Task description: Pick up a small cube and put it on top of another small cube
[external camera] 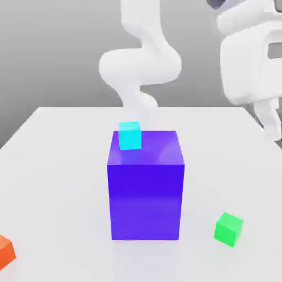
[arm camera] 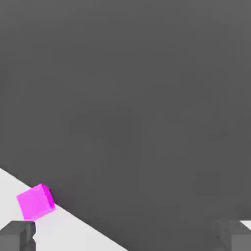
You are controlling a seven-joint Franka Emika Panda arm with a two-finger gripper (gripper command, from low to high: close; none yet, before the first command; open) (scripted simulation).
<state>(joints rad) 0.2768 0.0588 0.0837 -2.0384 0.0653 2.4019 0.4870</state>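
Matte magenta cube near table edge in hand view, gripper spread, empty; exterior view: matte green cube.

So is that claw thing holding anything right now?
Gripper: open, holding nothing; the magenta cube sits free on the table.

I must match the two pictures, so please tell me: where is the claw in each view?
Exterior view: the claw hangs at the exterior view's right edge, above the white table.
Hand view: its two grey fingers stand wide apart, one beside the magenta cube.
Shared landmark: the white table.
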